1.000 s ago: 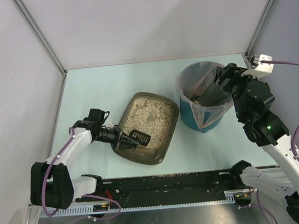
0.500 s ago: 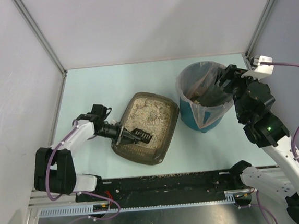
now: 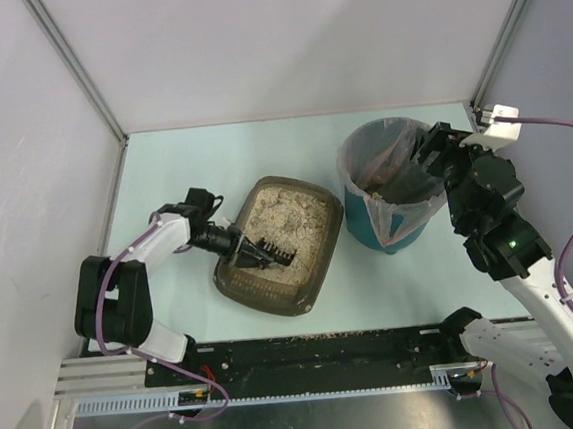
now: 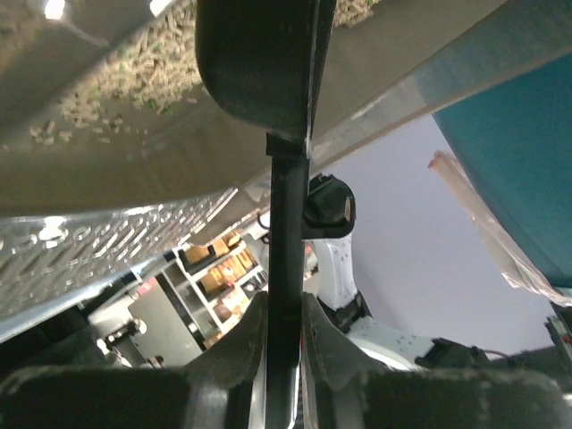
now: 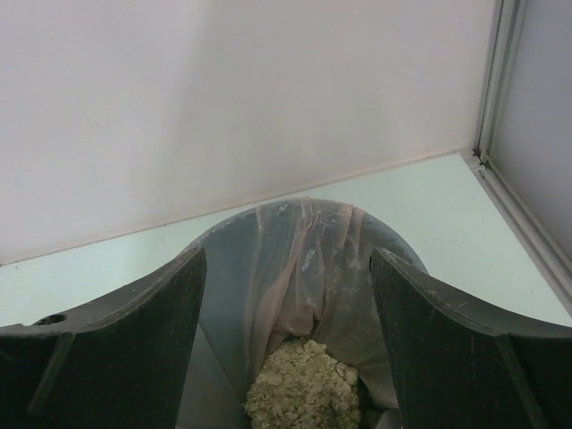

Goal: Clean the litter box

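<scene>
Top view: we list the litter box (image 3: 274, 298) mid-table, just left of the bin (image 3: 366, 226); left claw (image 3: 240, 253) pinching the scoop (image 3: 273, 254) over the litter.
Left wrist: fingers (image 4: 228, 366) clamped on the scoop's handle.
Right wrist: right claw (image 5: 286, 259) spread above the bin.

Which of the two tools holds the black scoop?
The left tool, shut on the scoop over the litter box; the right tool is open at the teal bin, holding nothing.

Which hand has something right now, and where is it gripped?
The left hand grips the small black slotted scoop by its handle. The right hand is open at the teal round bin, holding nothing.
</scene>
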Action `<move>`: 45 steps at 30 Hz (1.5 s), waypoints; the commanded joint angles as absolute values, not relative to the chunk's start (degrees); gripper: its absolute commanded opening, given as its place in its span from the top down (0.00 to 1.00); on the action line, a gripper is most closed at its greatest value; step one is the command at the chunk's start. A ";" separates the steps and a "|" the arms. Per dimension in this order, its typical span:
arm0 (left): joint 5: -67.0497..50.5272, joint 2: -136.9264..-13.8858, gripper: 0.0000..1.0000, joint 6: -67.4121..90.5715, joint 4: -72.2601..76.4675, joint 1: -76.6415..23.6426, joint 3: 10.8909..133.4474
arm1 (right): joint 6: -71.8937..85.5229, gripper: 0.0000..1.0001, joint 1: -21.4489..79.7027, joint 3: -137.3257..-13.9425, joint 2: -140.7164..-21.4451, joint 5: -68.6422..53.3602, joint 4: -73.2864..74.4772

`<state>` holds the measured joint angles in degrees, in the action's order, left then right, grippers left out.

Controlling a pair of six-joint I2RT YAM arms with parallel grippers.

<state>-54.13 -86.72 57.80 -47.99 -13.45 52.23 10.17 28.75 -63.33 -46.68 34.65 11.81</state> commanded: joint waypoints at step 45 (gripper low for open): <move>-47.64 -89.39 1.00 40.52 -25.58 -17.75 50.10 | 9.58 0.23 28.83 -63.37 -47.02 33.66 6.59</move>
